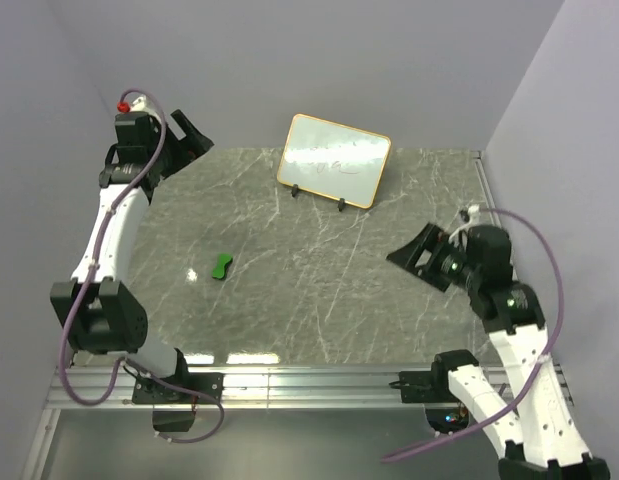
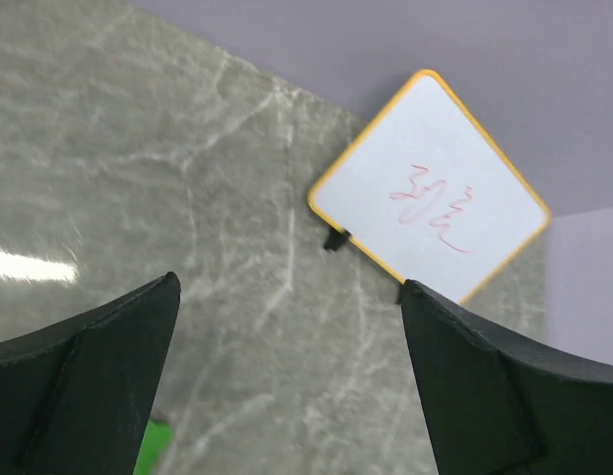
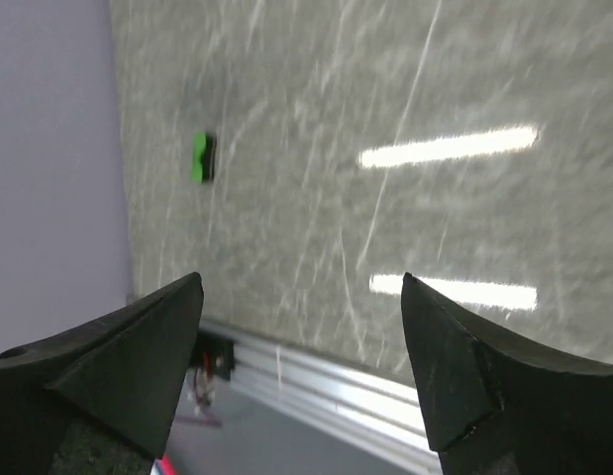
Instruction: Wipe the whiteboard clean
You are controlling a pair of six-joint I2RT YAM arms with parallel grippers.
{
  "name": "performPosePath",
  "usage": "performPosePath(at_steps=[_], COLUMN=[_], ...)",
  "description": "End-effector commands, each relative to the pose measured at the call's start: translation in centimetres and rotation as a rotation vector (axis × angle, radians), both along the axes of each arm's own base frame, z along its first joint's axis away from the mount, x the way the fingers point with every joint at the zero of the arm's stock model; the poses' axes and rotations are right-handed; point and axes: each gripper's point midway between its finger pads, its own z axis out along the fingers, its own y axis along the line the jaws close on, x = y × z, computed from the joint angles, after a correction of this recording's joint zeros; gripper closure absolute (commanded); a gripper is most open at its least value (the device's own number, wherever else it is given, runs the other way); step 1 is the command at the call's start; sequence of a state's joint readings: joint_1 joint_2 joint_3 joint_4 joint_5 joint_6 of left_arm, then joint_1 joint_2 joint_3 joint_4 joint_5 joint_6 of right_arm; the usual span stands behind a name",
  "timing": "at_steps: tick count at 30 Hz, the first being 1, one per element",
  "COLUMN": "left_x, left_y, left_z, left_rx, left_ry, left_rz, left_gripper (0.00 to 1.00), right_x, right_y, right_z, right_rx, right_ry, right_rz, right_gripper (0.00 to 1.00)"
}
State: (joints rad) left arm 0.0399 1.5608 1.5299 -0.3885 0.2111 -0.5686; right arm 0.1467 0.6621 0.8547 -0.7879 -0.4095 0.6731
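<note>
The whiteboard (image 1: 335,159), white with a tan-orange frame and black feet, stands tilted at the back centre of the table; in the left wrist view (image 2: 432,192) it carries a pink scribble. The green bone-shaped eraser (image 1: 222,266) lies on the table left of centre and shows small in the right wrist view (image 3: 201,158). My left gripper (image 1: 196,137) is open and empty, raised at the back left, well left of the board. My right gripper (image 1: 413,252) is open and empty at the right, facing left over the table.
The grey marbled table (image 1: 309,290) is closed in by lilac walls at the back and both sides. An aluminium rail (image 1: 309,385) runs along the near edge by the arm bases.
</note>
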Motion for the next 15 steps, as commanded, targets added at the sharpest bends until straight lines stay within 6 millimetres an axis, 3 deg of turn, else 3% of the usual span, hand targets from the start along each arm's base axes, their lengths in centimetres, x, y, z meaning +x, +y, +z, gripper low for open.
performPosePath(at_steps=[1, 2, 4, 5, 6, 7, 8, 9, 10, 11, 12, 13, 14, 15], left_x=[-4.5, -5.1, -6.2, -7.8, -8.2, -9.6, -9.5, -10.9, -12.2, -12.8, -13.1, -14.1, -13.8, -14.1], left_y=[-0.8, -1.6, -3.4, -5.7, -6.5, -6.7, -5.5, -5.7, -4.5, -3.5, -1.3, -1.2, -0.2, -1.4], left_z=[4.6, 3.2, 1.8, 0.4, 0.2, 1.4, 2.2, 2.4, 4.8, 5.2, 4.3, 5.9, 1.3, 0.8], left_rx=[-0.122, -0.162, -0.302, -0.386, -0.398, -0.362, -0.282, -0.237, -0.208, -0.212, -0.215, -0.345, -0.394, -0.461], left_ry=[-0.038, -0.005, 0.051, 0.104, 0.108, 0.071, 0.028, 0.045, -0.021, -0.034, -0.036, -0.104, -0.061, -0.07], left_rz=[0.051, 0.016, -0.063, -0.206, -0.231, -0.233, -0.127, -0.092, -0.021, 0.049, 0.19, 0.23, 0.24, 0.151], left_gripper=[0.0, 0.01, 0.0, 0.01, 0.01, 0.01, 0.01, 0.01, 0.01, 0.01, 0.01, 0.01, 0.03, 0.01], right_x=[4.7, 5.4, 7.6, 8.4, 10.1, 11.0, 11.8, 13.5, 14.4, 15.1, 16.7, 17.7, 18.7, 20.6], right_y=[-2.5, -2.8, -3.0, -3.0, -2.8, -2.6, -2.5, -2.3, -2.5, -2.9, -3.1, -4.1, -4.3, -4.0], right_z=[6.3, 9.5, 11.3, 12.5, 14.1, 14.8, 16.8, 16.2, 16.6, 18.0, 17.2, 17.2, 17.2, 16.5], right_rx=[-0.105, -0.103, -0.123, -0.124, -0.124, -0.119, -0.105, -0.109, -0.109, -0.109, -0.121, -0.125, -0.122, -0.103], right_ry=[-0.155, -0.218, -0.243, -0.267, -0.278, -0.282, -0.323, -0.294, -0.296, -0.322, -0.294, -0.29, -0.288, -0.266], right_rz=[-0.15, -0.172, -0.2, -0.204, -0.207, -0.204, -0.209, -0.211, -0.222, -0.241, -0.249, -0.272, -0.273, -0.243], right_gripper=[0.14, 0.14, 0.12, 0.12, 0.12, 0.12, 0.12, 0.13, 0.13, 0.13, 0.13, 0.12, 0.12, 0.13])
